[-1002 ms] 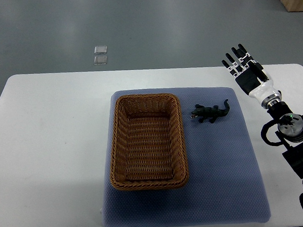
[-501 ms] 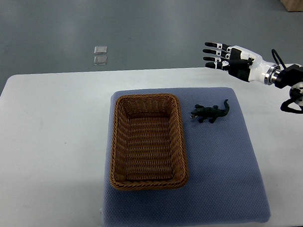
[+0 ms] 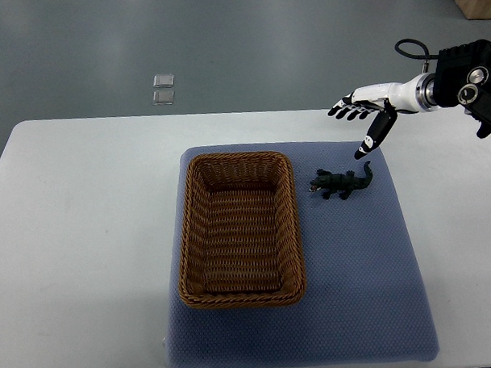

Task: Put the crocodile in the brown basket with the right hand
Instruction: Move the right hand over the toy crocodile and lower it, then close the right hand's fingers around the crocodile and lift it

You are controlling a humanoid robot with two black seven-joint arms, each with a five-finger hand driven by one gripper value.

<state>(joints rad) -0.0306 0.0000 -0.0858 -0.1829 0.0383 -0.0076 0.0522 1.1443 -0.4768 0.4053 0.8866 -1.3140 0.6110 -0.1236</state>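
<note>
A small dark green toy crocodile (image 3: 340, 182) lies on the blue mat (image 3: 364, 261), just right of the brown wicker basket (image 3: 240, 228). The basket is rectangular and holds nothing. My right hand (image 3: 359, 119) hovers above and slightly behind the crocodile, apart from it. Its fingers are spread, the thumb pointing down toward the crocodile's tail. The arm enters from the upper right edge. The left arm does not show.
The mat lies on a white table (image 3: 83, 227). Two small clear squares (image 3: 162, 90) sit on the grey floor beyond the table's far edge. A brown box corner (image 3: 481, 6) shows at the top right.
The right hand has turned from palm-flat at the table's right rear, swung left and lowered toward the crocodile. The crocodile and basket have not moved.
</note>
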